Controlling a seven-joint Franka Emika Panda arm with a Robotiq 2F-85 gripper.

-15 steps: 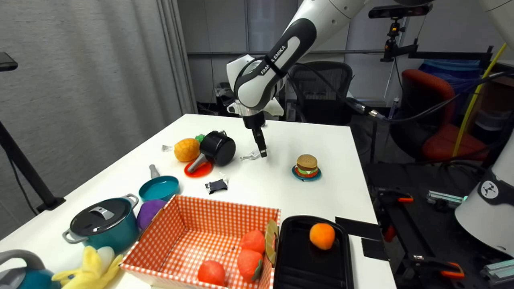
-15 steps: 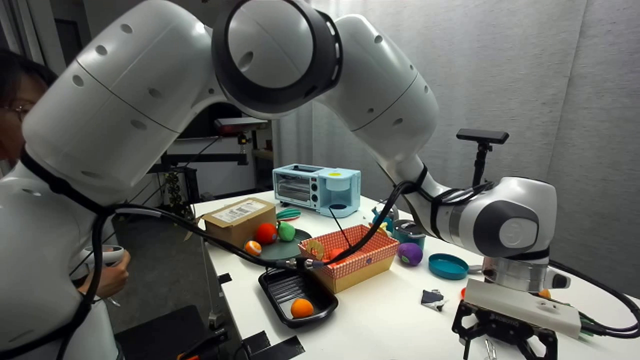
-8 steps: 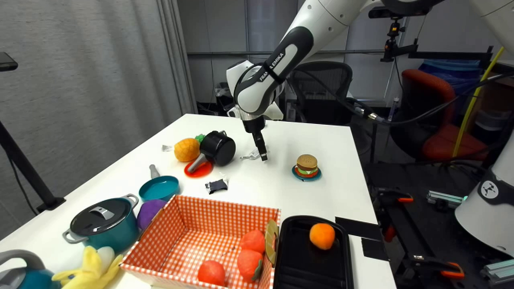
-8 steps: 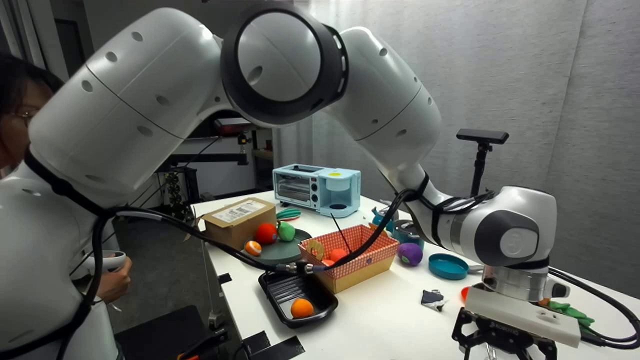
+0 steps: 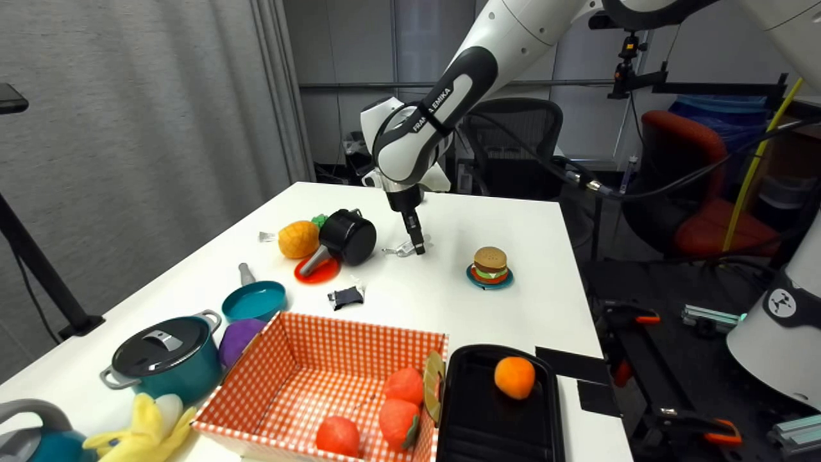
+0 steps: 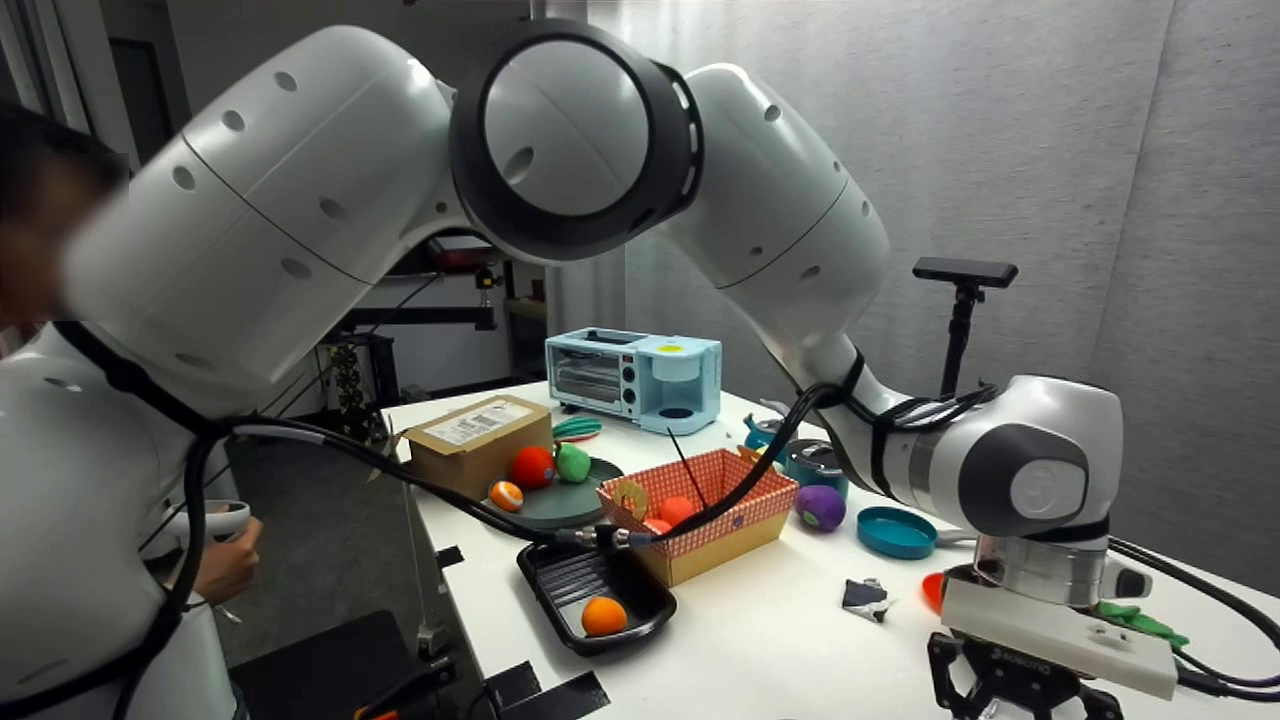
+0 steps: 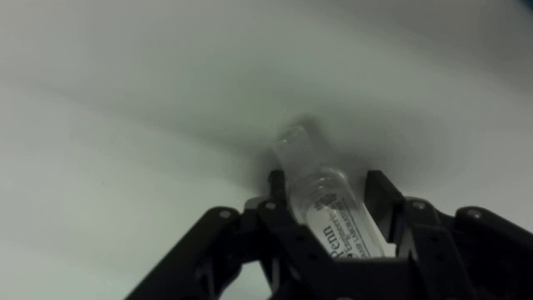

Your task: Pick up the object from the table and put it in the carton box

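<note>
— What to pick up, and from where?

— Seemingly a small clear bottle [image 7: 329,204], labelled "Penn", lying on its side on the white table [image 5: 417,298], near the tipped black saucepan [image 5: 349,237] and well apart from the checkered carton box [image 5: 365,343].

— Any hold on it from the gripper [image 7: 325,178]?

— Down around it, with black fingers [image 7: 381,196] to either side, parted just enough to take the bottle between. Perhaps pressing, perhaps not; cannot tell.

— What to fear first?

— Probably slipping or rolling: smooth, rounded and slanted between the fingers, so likely to twist under an uneven squeeze. Apparently straddled near the shoulder, too, so apt to droop at the labelled end once lifted.

— And on the way across?

— Possibly bumping the saucepan after a sideways start, or catching the box's wall if carried too low. If let go from high up, maybe bouncing off the round red items [image 5: 399,420] inside.
</note>
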